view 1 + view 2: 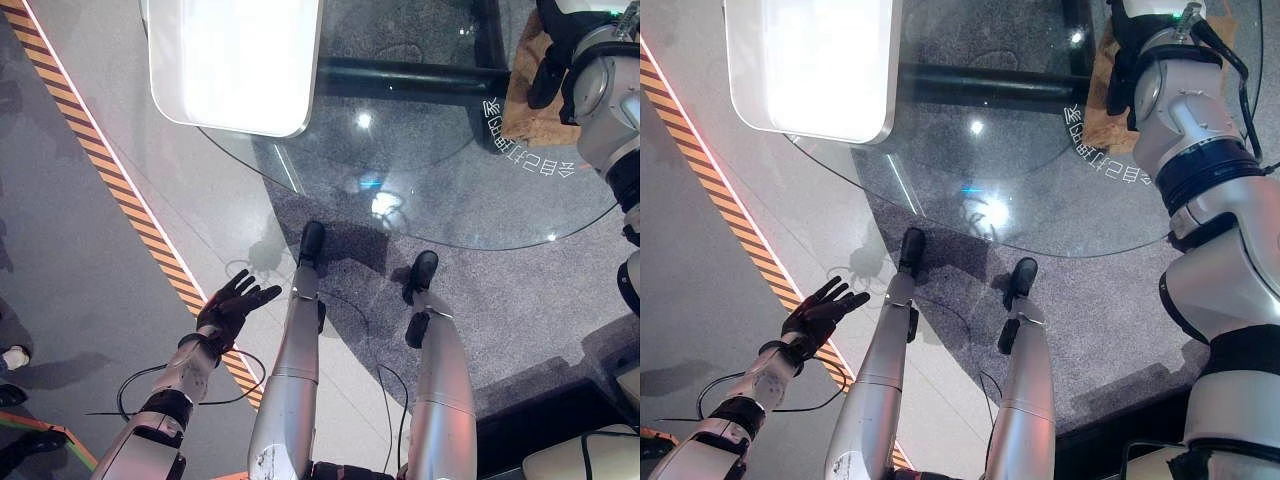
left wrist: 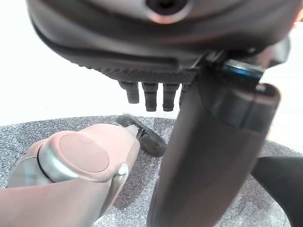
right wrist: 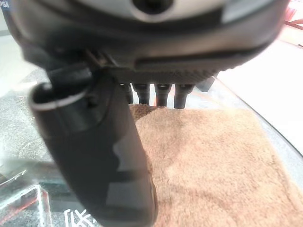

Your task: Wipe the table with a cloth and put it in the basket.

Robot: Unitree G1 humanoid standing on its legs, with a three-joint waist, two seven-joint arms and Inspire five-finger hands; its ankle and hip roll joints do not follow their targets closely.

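A round glass table point(image 1: 450, 200) carries a tan cloth point(image 3: 213, 165) near its far right edge, with the right hand point(image 3: 156, 90) over it, fingers straight and relaxed, while the left hand point(image 1: 235, 305) hangs spread wide above the floor point(image 1: 90, 250).

A white, rounded-corner rectangular basket point(image 1: 235, 62) is lying over the left edge, glowing brightly. An orange-and-black striped hazard tape line point(image 1: 120, 195) is running diagonally across the smooth grey floor point(image 1: 60, 260), to the left of a dark speckled carpet point(image 1: 520, 300).
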